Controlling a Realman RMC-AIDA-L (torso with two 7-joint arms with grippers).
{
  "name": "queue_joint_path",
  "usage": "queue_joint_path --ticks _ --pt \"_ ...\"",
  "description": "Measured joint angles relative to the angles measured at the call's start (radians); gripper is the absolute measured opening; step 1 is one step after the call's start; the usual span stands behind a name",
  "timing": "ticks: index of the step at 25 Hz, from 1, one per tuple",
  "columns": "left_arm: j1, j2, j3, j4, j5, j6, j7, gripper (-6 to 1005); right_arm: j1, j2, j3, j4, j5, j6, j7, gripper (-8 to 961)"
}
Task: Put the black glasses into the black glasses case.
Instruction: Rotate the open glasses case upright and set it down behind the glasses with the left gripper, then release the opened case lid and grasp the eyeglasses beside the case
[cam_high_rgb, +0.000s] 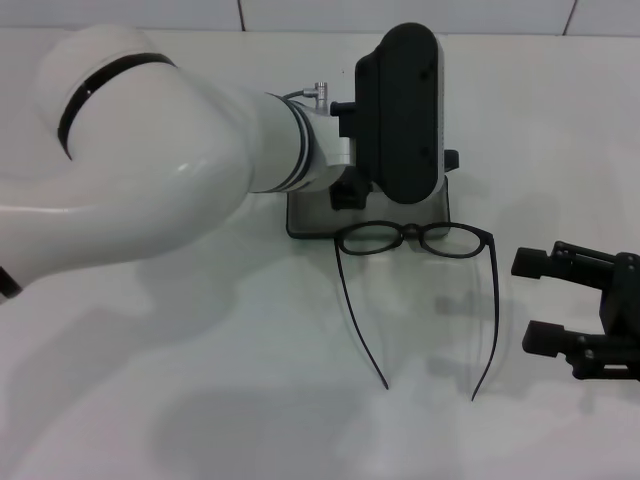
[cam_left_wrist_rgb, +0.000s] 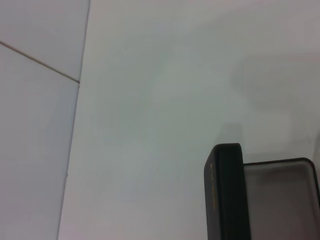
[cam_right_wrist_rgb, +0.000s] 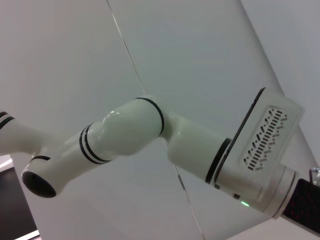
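two arms were over the white table (cam_high_rgb: 150, 400). the left arm (cam_high_rgb: 150, 170) reached in from the robot's left across the far part of the table, its wrist ending in a black housing that hung above the black glasses case (cam_high_rgb: 305, 222). from the head view the housing hid most of the case; only a strip of its tray, with dark rim and pale inside, showed beneath the wrist. i could not tell whether the left gripper was parted or closed, since its fingers were out of sight in every view. the left wrist view showed the case (cam_left_wrist_rgb: 260, 200) open: the black lid stood up on edge with small orange lettering along it, and the grey-lined tray lay beside it. the black glasses (cam_high_rgb: 415, 240) lay on the table just in front of the case, lenses toward the case and nearly touching its near edge, both temple arms unfolded and stretching toward the robot. the right gripper (cam_high_rgb: 545, 300) hovered well above the table at the robot's right, near the tip side of the right temple arm but apart from it, its two black fingers (cam_high_rgb: 540, 262) spread and holding nothing. the right wrist view caught only the left arm (cam_right_wrist_rgb: 150, 135) against the pale wall.
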Motion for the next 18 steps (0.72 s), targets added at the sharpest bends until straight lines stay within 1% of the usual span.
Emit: queue_joint_path --ticks 7,12,15,18 --pt "-0.003 0.002 0.008 -0.016 0.001 -0.016 0.002 215 -0.001 0.000 0.001 0.000 0.000 0.001 0.000 842" --pt "0.001 0.003 0.005 -0.010 0.001 -0.018 0.002 296 -0.007 0.000 0.001 0.000 0.000 0.002 0.000 841" --pt "0.011 0.003 0.003 0.022 0.001 -0.004 0.002 345 -0.010 0.000 0.001 0.001 0.000 0.014 0.000 841" --pt "0.044 0.004 -0.011 0.122 0.001 0.053 -0.002 394 -0.012 -0.003 0.001 0.002 0.000 0.030 0.000 841"
